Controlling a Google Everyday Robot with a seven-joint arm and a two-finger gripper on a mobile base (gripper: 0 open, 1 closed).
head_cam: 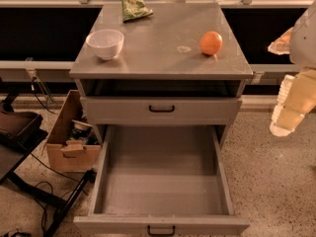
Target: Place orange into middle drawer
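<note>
The orange [211, 43] sits on the right side of the grey cabinet top [163, 58], free of any hold. The middle drawer [163, 181] is pulled wide open below, with a bare grey floor and a black handle at its front edge. My gripper [285, 115] hangs at the right edge of the view, beside the cabinet and to the right of it. It is higher than the cabinet top, well apart from the orange, and holds nothing that I can see.
A white bowl [105, 43] stands on the left of the cabinet top and a green snack bag [133, 5] lies at the back. A shut drawer [162, 109] sits above the open one. A cardboard box [71, 135], cables and a black stand are on the floor at the left.
</note>
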